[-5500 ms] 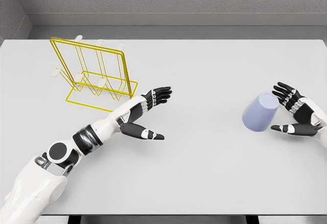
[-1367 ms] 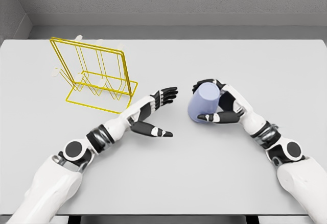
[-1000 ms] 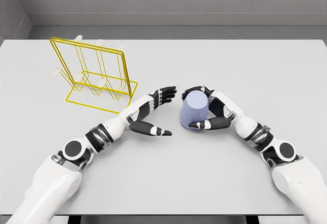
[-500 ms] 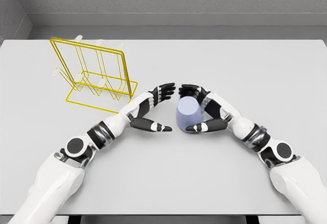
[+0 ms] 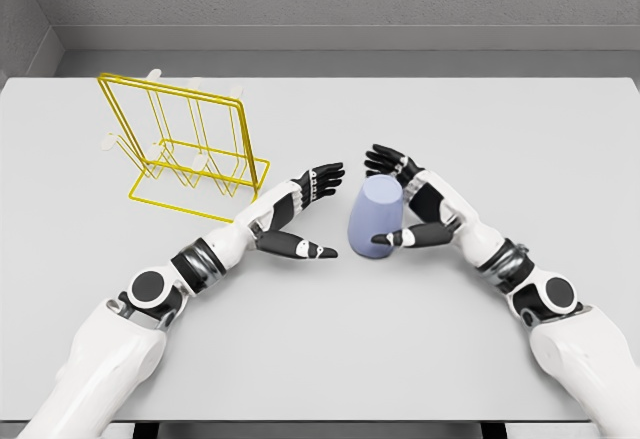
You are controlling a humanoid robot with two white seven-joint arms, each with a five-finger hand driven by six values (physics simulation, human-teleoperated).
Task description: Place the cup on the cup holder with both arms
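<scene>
On grey table (image 5: 520, 129), cup (image 5: 371, 218) stands between spread left robot hand (image 5: 298, 221) and right robot hand (image 5: 412, 202).

Right hand (image 5: 405, 204) opened, releasing the cup (image 5: 372, 218).

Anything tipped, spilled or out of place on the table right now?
Nothing stands out. The lavender cup stands mouth-down on the white table between the open left hand and the right hand, whose fingers have opened around it. The yellow wire cup holder stands upright, empty.
</scene>
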